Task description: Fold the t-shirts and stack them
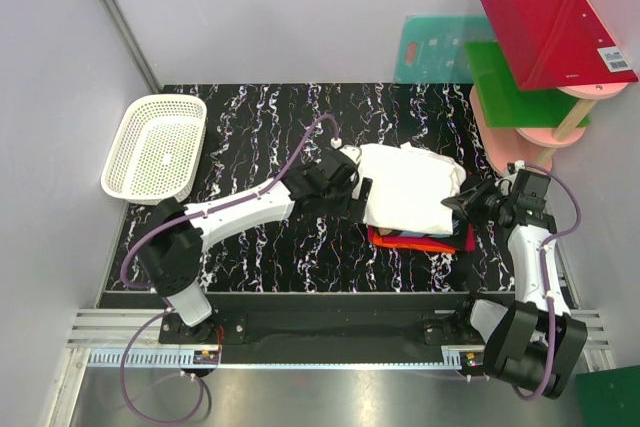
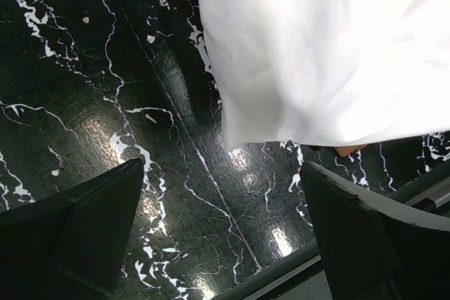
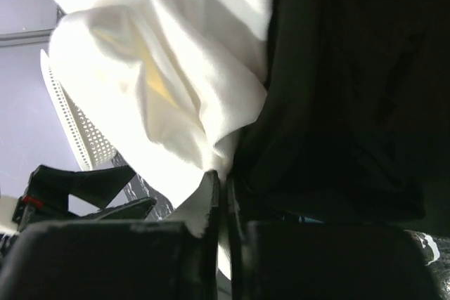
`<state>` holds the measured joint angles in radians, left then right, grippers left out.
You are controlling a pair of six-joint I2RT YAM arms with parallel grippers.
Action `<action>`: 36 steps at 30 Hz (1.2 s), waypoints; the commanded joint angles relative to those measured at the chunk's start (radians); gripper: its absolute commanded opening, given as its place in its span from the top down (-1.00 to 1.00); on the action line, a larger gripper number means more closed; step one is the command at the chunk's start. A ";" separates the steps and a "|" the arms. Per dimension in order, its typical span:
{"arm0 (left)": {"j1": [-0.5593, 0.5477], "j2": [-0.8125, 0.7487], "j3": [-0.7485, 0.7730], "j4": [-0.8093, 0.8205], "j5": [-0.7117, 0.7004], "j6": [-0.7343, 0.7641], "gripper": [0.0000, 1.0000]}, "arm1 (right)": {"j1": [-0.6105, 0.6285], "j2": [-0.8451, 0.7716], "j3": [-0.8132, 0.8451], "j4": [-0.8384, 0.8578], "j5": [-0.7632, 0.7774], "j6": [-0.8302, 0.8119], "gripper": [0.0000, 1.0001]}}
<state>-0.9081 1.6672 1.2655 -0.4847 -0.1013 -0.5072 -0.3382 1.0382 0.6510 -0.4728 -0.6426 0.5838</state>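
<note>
Pinching an edge of the white t-shirt (image 1: pixel 410 187) with my right gripper (image 1: pixel 468 203), I hold the left gripper (image 1: pixel 342 189) spread beside its other edge, probably to square it over the red-orange tee (image 1: pixel 420 243).

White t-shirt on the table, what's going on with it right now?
The right end effector is shut on the right edge of the white t-shirt, pinching a fold of cloth. The shirt lies on a pile, with a red-orange t-shirt showing underneath. The left end effector hangs open at the shirt's left edge, holding nothing.
</note>
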 commanded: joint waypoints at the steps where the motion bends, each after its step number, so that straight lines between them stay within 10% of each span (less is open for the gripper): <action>1: 0.011 0.016 -0.005 0.018 0.009 -0.014 -0.98 | 0.005 -0.049 0.091 -0.001 -0.032 -0.021 0.43; 3: 0.012 0.019 -0.002 0.017 0.009 -0.010 -0.98 | 0.005 -0.034 0.119 -0.033 -0.040 -0.047 -0.14; 6: 0.015 0.019 -0.005 0.017 0.009 -0.005 -0.98 | 0.005 -0.038 0.125 -0.064 -0.031 -0.053 -0.41; 26: 0.023 0.040 -0.020 0.021 0.017 -0.007 -0.98 | 0.005 0.051 0.033 0.006 0.020 -0.084 -0.40; 30: 0.025 0.045 -0.023 0.021 0.014 -0.010 -0.98 | 0.007 0.079 0.007 0.112 -0.017 -0.058 -0.29; 33: 0.026 0.049 -0.026 0.021 0.014 -0.013 -0.98 | 0.007 0.076 0.007 0.137 -0.046 -0.049 0.87; 36: 0.026 0.051 -0.029 0.021 0.018 -0.014 -0.98 | 0.007 0.027 0.021 0.137 -0.052 -0.039 1.00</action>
<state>-0.8886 1.7187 1.2484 -0.4843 -0.0902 -0.5133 -0.3355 1.1198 0.6537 -0.4107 -0.6601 0.5350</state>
